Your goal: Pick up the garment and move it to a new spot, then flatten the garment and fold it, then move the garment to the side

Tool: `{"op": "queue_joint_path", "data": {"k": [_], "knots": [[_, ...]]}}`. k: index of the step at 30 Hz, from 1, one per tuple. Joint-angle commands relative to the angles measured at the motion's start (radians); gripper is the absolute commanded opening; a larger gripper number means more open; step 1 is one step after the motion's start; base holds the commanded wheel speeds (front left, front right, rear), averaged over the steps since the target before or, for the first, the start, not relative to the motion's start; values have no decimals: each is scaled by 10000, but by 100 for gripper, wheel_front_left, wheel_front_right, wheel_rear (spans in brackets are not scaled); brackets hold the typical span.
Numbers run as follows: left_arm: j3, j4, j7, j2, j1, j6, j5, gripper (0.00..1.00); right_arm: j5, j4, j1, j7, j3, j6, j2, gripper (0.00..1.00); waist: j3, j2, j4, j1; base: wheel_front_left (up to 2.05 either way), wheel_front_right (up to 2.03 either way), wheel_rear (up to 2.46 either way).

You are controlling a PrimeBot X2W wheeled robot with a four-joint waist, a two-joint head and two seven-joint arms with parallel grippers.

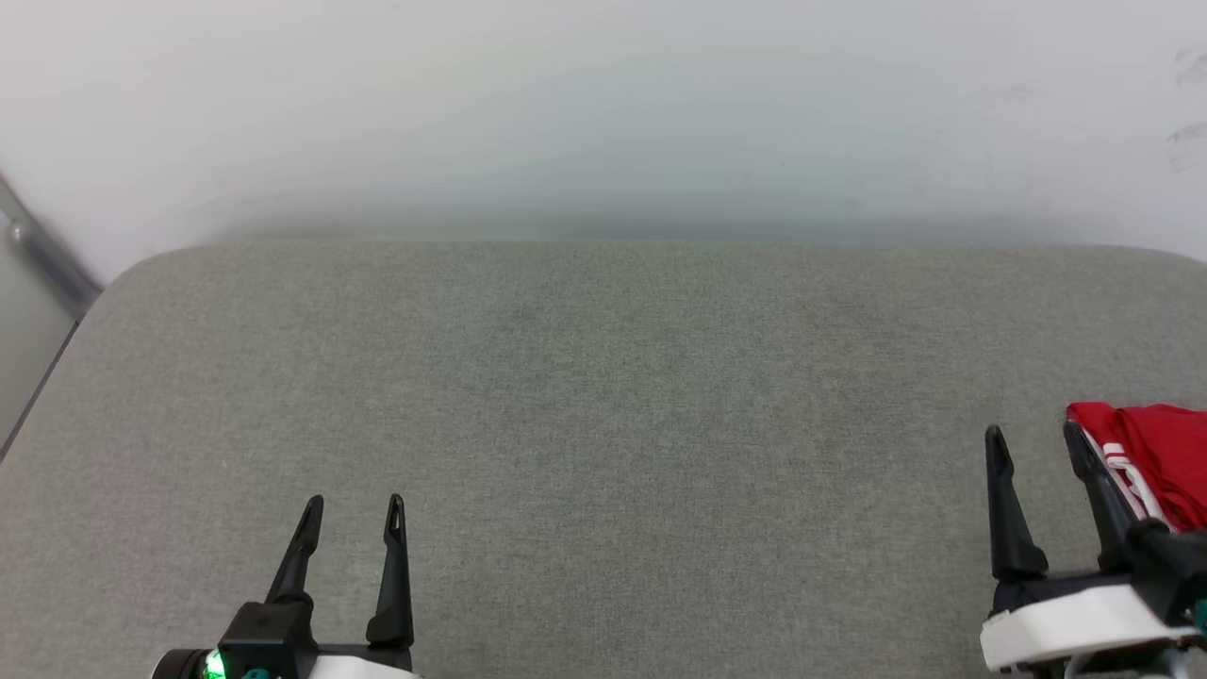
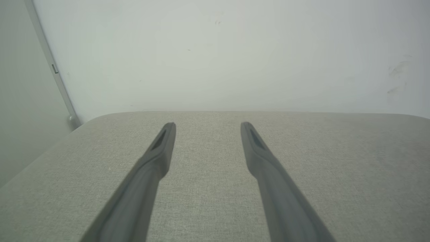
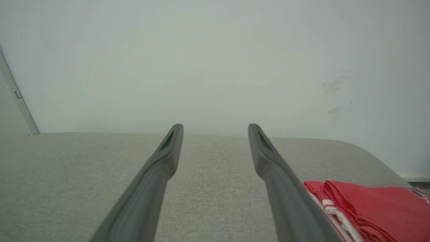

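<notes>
Head view cuts off the red jersey with white-striped trim at the right edge of the grey fabric surface, its near edge hidden behind the right gripper. That one and the left gripper both point toward the white wall, fingers spread wide, holding nothing.

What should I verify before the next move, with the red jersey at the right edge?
1. Left gripper open, empty: ok.
2. Right gripper open, empty: ok.
3. Red jersey resting on the grey padded surface, beside the right gripper: ok.
4. Whole jersey in view: not ok, the picture edge cuts it off.
5. Right gripper clear of the jersey: ok.
</notes>
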Motion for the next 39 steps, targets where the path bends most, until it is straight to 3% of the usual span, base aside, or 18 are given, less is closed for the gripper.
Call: {"op": "queue_joint_path", "data": {"k": [1, 24, 25, 29, 39], "knots": [[-5, 33, -22, -12, 128, -39, -16, 100, -42, -130, 261, -51, -46, -6, 111, 100, -51, 0, -30, 2, 0, 0, 0], [139, 298, -22, -10, 363, -362, 16, 100, 312, -742, 1584, -46, -136, -6, 306, 100, -334, 0, -82, 2, 0, 0, 0], [90, 333, 2, -2, 341, -346, -30, 0, 297, -701, 1472, -17, -143, -2, 261, 0, -334, 0, -83, 2, 0, 0, 0], [48, 708, 63, -8, 438, -351, -152, 0, 431, -322, 1464, 46, -138, -2, 263, 0, -333, 0, -85, 2, 0, 0, 0], [211, 953, 549, 14, 49, -483, -2265, 0, 2439, -56, 1105, 545, -144, -2, 259, 0, -297, 0, -119, 2, 0, 0, 0]]}}
